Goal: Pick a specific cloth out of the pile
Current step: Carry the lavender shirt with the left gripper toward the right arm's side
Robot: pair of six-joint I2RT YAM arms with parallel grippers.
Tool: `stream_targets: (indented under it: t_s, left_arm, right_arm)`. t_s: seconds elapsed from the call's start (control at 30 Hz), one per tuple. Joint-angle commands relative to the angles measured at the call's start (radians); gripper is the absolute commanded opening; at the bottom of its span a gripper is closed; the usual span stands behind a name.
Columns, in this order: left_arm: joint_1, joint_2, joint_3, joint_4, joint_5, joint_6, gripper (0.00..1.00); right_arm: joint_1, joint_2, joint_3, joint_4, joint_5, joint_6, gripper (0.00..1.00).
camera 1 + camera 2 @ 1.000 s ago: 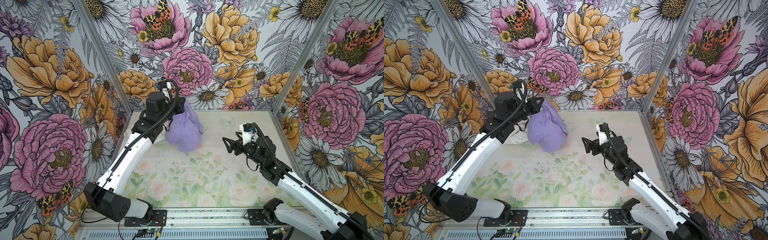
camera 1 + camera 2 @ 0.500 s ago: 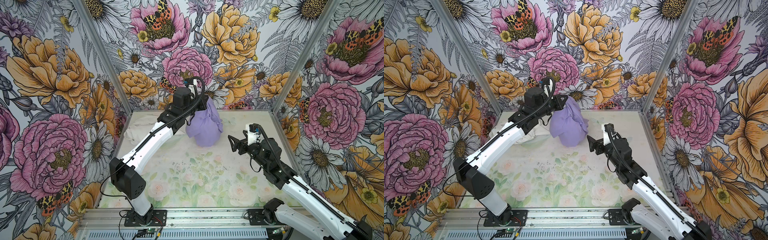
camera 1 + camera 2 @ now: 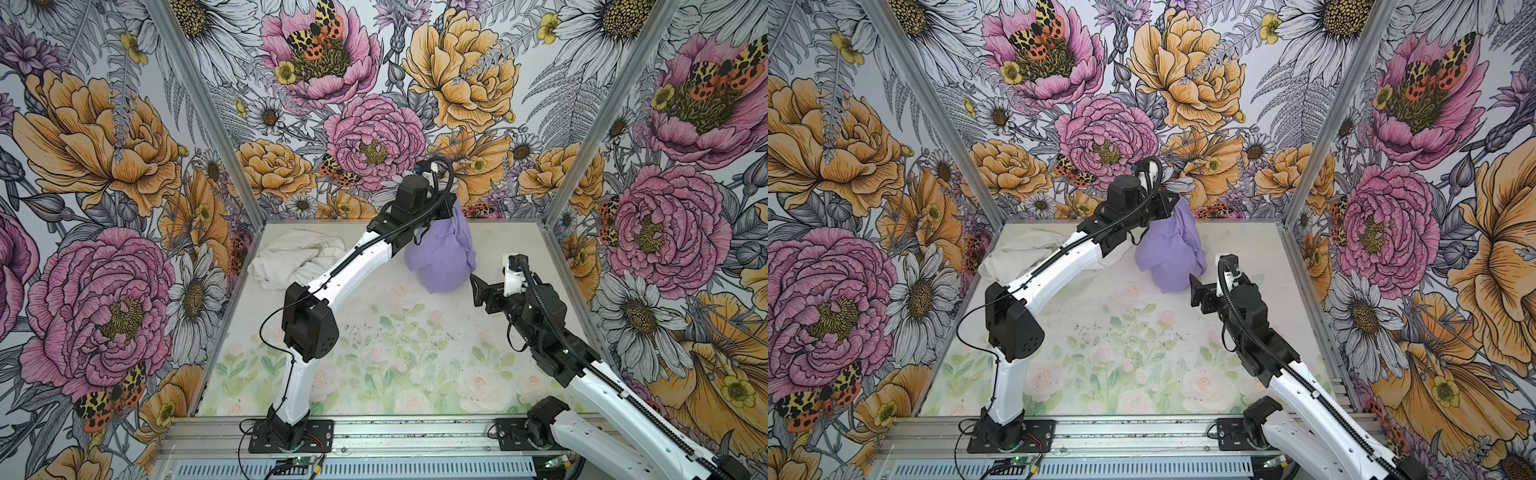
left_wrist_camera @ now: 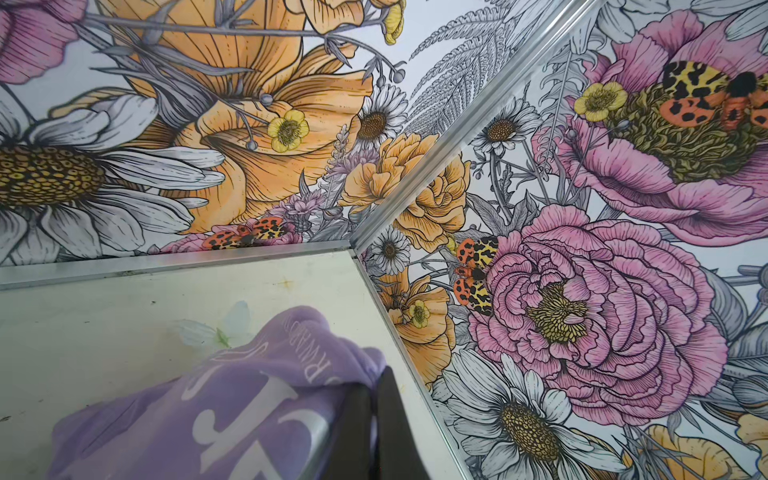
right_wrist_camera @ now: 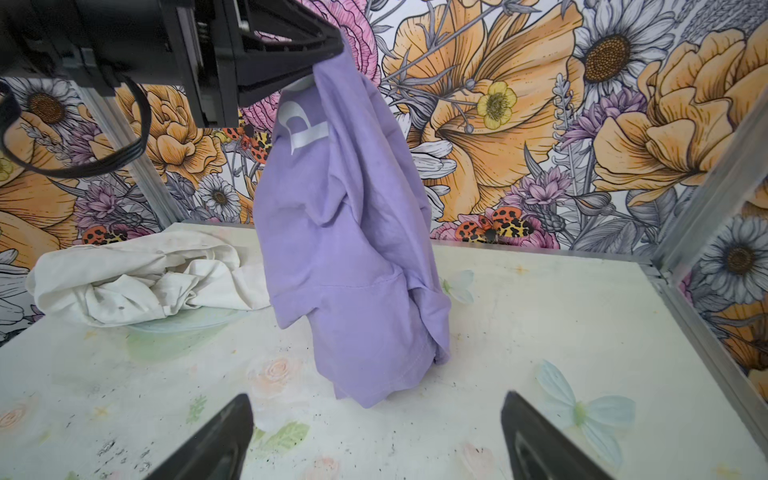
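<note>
The lavender cloth [image 3: 440, 253] [image 3: 1169, 257] hangs in a long bunch from my left gripper [image 3: 451, 208] [image 3: 1173, 203], which is shut on its top end above the back of the table. White lettering shows on the cloth [image 4: 232, 415] beside the closed left gripper [image 4: 374, 382]. In the right wrist view the cloth [image 5: 349, 249] dangles with its lower end at or just above the table. The white pile [image 3: 291, 257] [image 3: 1013, 253] [image 5: 137, 282] lies crumpled at the back left. My right gripper [image 3: 484, 291] [image 3: 1198, 291] [image 5: 377, 394] stands open and empty just in front of the cloth's lower end.
The pale floral table [image 3: 395, 353] is boxed in by flowered walls with metal corner posts [image 3: 569, 166]. The left arm [image 3: 345, 270] stretches diagonally over the table's left half, partly covering the pile. The back right corner rail [image 4: 374, 266] lies close beyond the left gripper.
My left arm has carried the hanging cloth rightward along the back, away from the pile. The right gripper, still open, has shifted a little to the right.
</note>
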Motion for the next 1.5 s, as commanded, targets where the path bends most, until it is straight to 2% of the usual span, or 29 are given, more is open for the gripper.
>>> stream_targets:
  t_s: [0.0,0.33,0.5,0.77,1.0,1.23,1.33,1.47]
  left_arm:
    - [-0.025,0.056,0.125,0.053,0.041,-0.044,0.0]
    - [-0.085,0.325,0.437,0.16,0.052,-0.154,0.0]
    - [-0.109,0.428,0.503,0.211,0.022,-0.213,0.0]
    - [-0.143,0.5,0.4,0.16,-0.055,-0.097,0.0]
    - [-0.156,0.608,0.392,0.011,-0.094,-0.075,0.0]
    - [-0.157,0.64,0.347,-0.072,-0.101,-0.082,0.0]
    - [-0.157,0.623,0.343,-0.076,-0.093,-0.069,0.07]
    - [-0.158,0.552,0.318,-0.073,-0.1,-0.047,0.27]
  right_arm:
    - [-0.037,-0.038,-0.017,-0.03,0.056,0.022,0.93]
    - [-0.19,-0.084,-0.056,-0.117,0.089,0.092,0.96]
    - [-0.233,-0.085,-0.06,-0.139,0.086,0.109,0.97]
    - [-0.285,-0.097,-0.069,-0.163,0.075,0.129,0.99]
    - [-0.314,-0.115,-0.083,-0.174,0.059,0.142,1.0]
    - [-0.331,-0.112,-0.084,-0.178,0.028,0.155,1.0]
    - [-0.337,-0.108,-0.083,-0.178,0.014,0.161,1.0]
    - [-0.344,-0.108,-0.076,-0.182,-0.006,0.164,0.99]
